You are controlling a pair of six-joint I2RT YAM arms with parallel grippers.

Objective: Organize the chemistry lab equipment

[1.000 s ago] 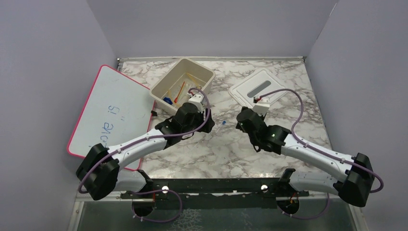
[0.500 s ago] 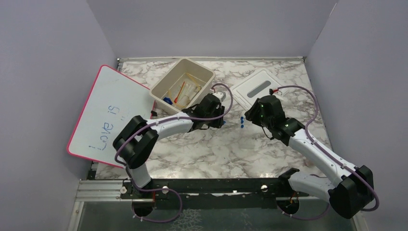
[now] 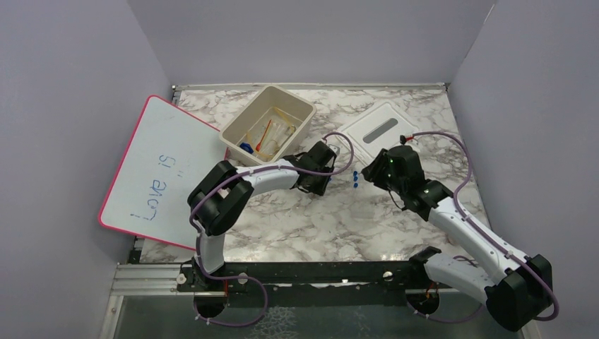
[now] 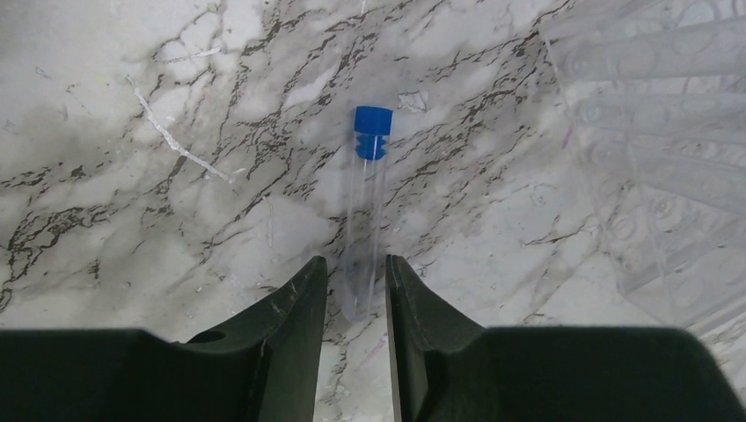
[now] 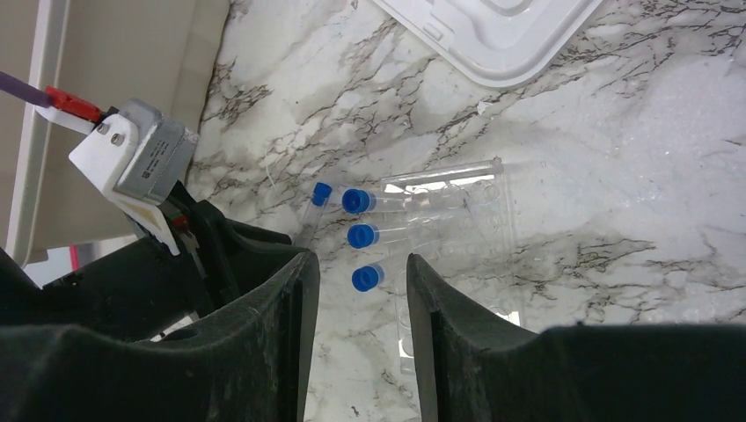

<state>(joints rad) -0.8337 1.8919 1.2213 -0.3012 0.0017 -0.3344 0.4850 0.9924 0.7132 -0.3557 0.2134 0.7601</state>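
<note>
Tube (image 4: 368,207), clear with blue cap, lies flat on marble table (image 4: 158,193). Left gripper (image 4: 356,265) is narrowly parted and straddles the tube's bottom end without clamping it. Right gripper (image 5: 359,261) is partly open above three capped tubes (image 5: 400,233) in clear tray (image 5: 488,211).

1. I'm looking down on a white marble-patterned table top (image 3: 318,226) with grey veins, evenly lit.
2. Plain lavender walls box it in: left wall (image 3: 70,85), back wall (image 3: 311,35), right wall (image 3: 537,106).
3. A black rail (image 3: 311,272) runs along its near edge.
</note>
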